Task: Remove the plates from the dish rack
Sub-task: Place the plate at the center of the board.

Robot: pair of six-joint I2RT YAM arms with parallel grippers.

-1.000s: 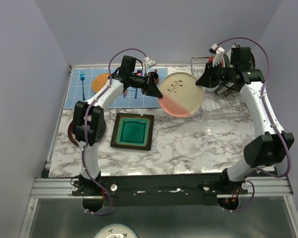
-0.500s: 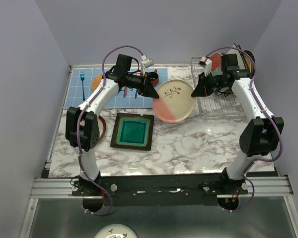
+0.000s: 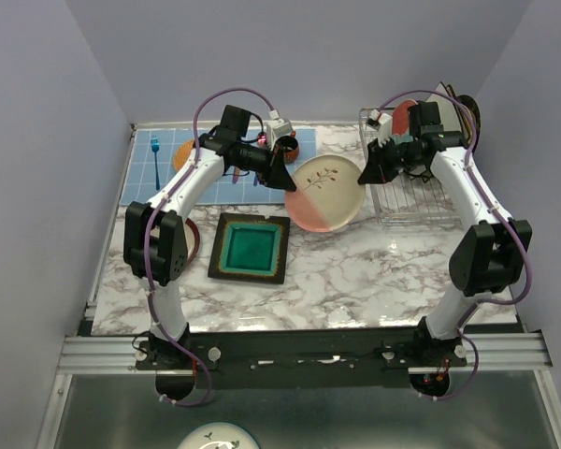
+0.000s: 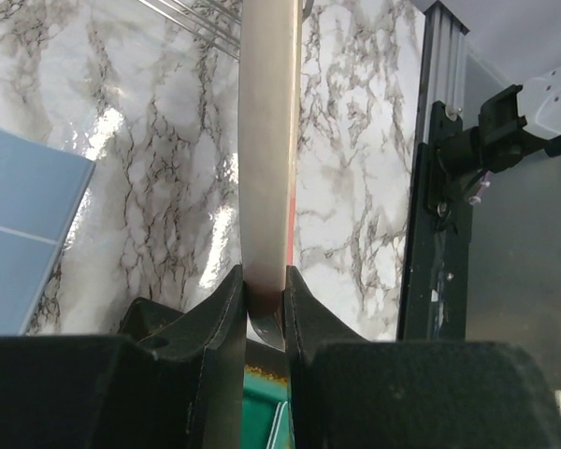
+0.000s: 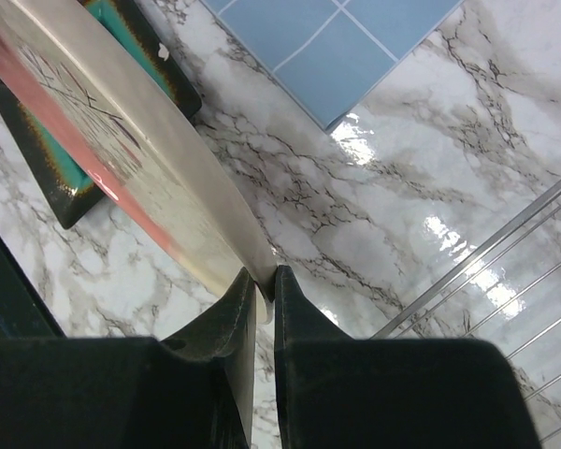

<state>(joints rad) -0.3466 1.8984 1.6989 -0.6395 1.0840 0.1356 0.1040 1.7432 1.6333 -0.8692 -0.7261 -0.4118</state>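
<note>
A round cream and pink plate (image 3: 325,192) with a twig drawing hangs tilted above the marble, between the rack and the blue mat. My left gripper (image 3: 285,174) is shut on its left rim; in the left wrist view the plate's edge (image 4: 266,140) runs up from my left gripper (image 4: 262,292). My right gripper (image 3: 366,172) is shut on the plate's right rim (image 5: 103,140), seen pinched in the right gripper (image 5: 265,281). The silver wire dish rack (image 3: 419,198) stands at the back right with more plates (image 3: 407,116) upright at its far end. A teal square plate (image 3: 250,248) lies flat on the table.
A blue tiled mat (image 3: 168,178) at the back left carries an orange woven round mat (image 3: 188,150), a blue fork (image 3: 155,154) and a dark-red cup (image 3: 291,147). A red-rimmed plate edge (image 3: 194,239) shows behind the left arm. Walls close in on three sides.
The cream and pink plate has come down at its right side, with both grippers still on its rims. The right gripper came down; the left gripper hardly moved.
</note>
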